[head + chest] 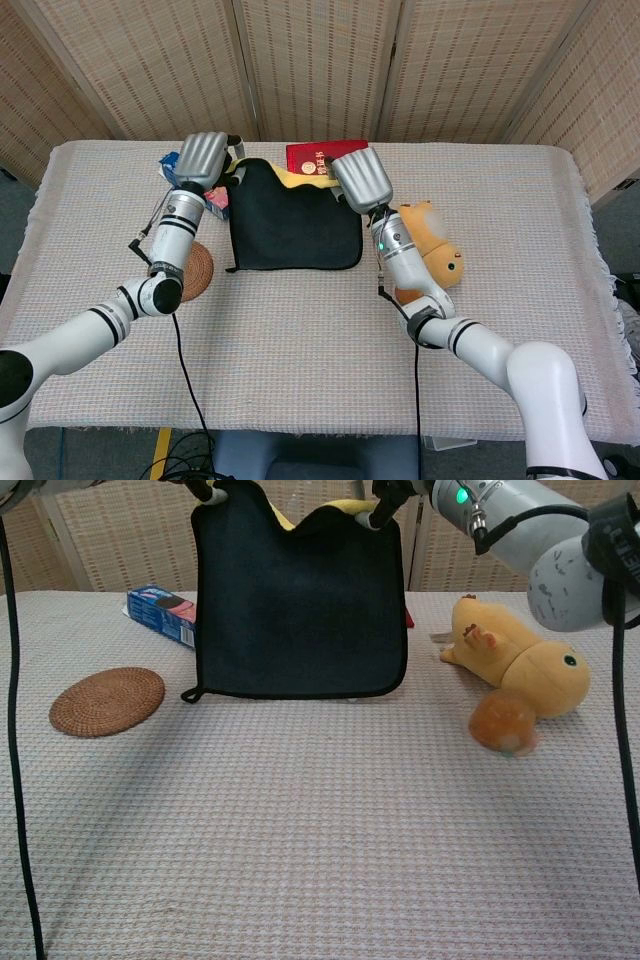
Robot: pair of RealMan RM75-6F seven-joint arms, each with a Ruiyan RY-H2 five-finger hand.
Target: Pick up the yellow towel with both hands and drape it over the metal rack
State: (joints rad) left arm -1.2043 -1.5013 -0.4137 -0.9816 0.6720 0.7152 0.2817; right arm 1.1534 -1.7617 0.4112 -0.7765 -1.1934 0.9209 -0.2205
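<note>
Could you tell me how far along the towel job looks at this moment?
Done: the towel, black-faced with a yellow side behind, is partly off the table, hanging by its top corners. In hand: the left hand and right hand each hold one corner, its lower edge on the tablecloth. Left: draping it; no metal rack shows in either view.

place: robot lab or test room | cues: woven folding screens [320, 60] as backdrop – cloth-covered table [300, 340] with assorted props – cables [185, 390] trailing off the edge
</note>
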